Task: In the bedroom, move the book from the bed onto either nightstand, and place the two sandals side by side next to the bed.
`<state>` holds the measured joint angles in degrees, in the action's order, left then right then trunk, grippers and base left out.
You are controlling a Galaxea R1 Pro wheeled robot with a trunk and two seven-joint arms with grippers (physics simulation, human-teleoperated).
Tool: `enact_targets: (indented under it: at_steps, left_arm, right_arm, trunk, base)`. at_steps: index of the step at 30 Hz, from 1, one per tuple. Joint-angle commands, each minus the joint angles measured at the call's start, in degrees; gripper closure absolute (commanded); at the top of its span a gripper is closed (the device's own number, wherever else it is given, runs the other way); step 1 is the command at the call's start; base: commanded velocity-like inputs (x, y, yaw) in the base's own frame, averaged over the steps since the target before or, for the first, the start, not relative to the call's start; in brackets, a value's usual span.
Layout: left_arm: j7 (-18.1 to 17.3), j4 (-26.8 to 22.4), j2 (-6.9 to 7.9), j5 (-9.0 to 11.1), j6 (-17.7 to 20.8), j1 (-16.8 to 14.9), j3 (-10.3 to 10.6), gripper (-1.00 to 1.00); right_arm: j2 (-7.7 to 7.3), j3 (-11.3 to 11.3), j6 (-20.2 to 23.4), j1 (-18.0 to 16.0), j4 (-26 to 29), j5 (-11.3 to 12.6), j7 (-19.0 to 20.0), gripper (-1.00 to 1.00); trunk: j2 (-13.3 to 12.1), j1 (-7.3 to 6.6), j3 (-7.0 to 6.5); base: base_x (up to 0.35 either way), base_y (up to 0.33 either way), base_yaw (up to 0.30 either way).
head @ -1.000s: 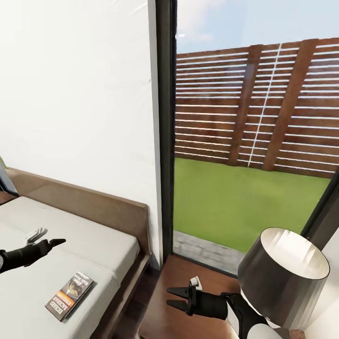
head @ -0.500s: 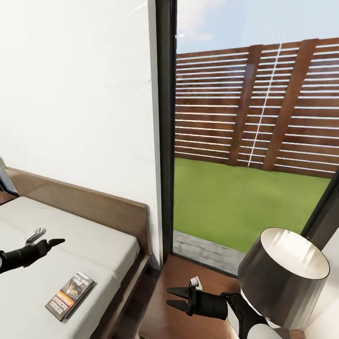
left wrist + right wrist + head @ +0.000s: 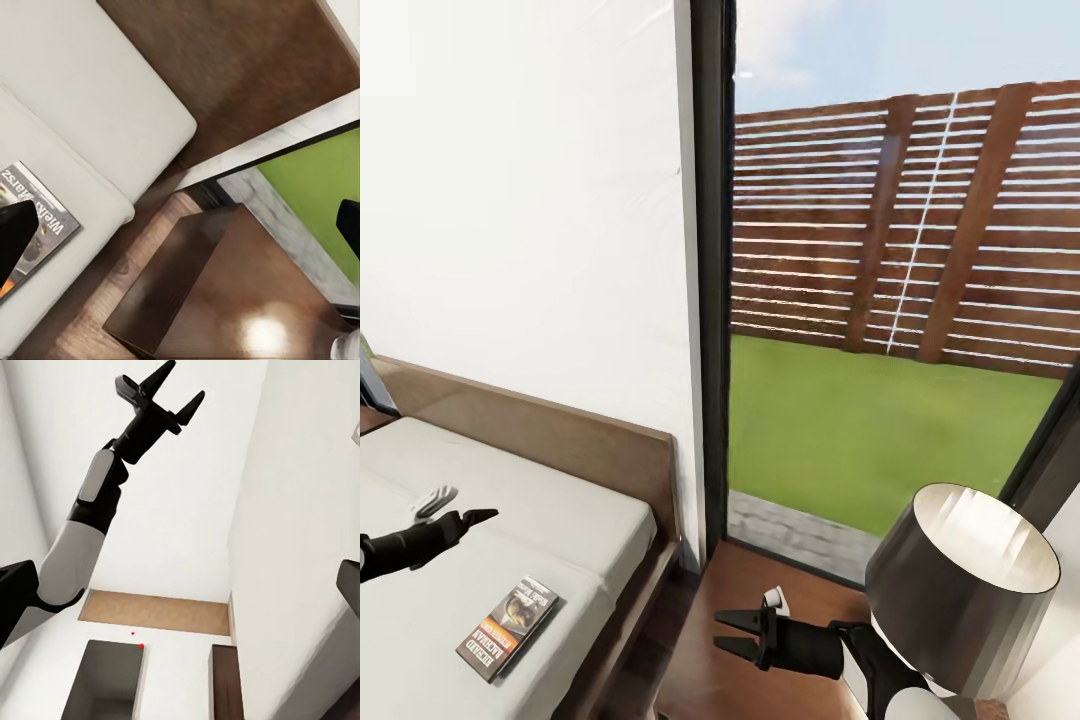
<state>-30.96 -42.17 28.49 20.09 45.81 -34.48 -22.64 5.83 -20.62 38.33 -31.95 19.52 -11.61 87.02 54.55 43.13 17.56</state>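
The book (image 3: 507,628) lies flat near the mattress's front right corner of the bed (image 3: 560,520); a careless pinch could nudge it off that edge. Left gripper (image 3: 460,515) hovers beyond it, spread and empty; right gripper (image 3: 738,634), open and empty, hangs over the nightstand (image 3: 710,680) by the lamp (image 3: 960,590). Behind, white wall, window (image 3: 900,300), fence

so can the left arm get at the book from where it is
Probably yes. The left gripper hangs open above the mattress, and the book lies flat and uncovered near the bed's edge just below it, with nothing between them. It would need to come down and toward the robot.
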Motion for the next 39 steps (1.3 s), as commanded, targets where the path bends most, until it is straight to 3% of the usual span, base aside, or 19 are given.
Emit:
enact_targets:
  at_steps: [1,22,39]
  left_arm:
    - [-0.2,0.2,-0.01,0.0,0.3,-0.1,-0.2,-1.0]
    - [-0.3,2.1,-1.56,0.0,0.2,0.1,-1.3,-1.0]
    - [-0.3,2.8,-1.88,0.0,0.2,0.2,-1.3,-1.0]
  right_arm:
    - [0.06,-0.4,0.6,0.0,0.1,-0.6,0.3,-1.0]
    - [0.06,-0.4,0.6,0.0,0.1,-0.6,0.3,-1.0]
    - [0.06,-0.4,0.6,0.0,0.1,-0.6,0.3,-1.0]
  trunk:
    - [0.1,0.01,0.1]
    - [0.1,0.01,1.91]
    - [0.1,0.01,3.46]
  base:
    - [0.0,0.0,0.0]
    - [0.0,0.0,0.0]
    - [0.0,0.0,0.0]
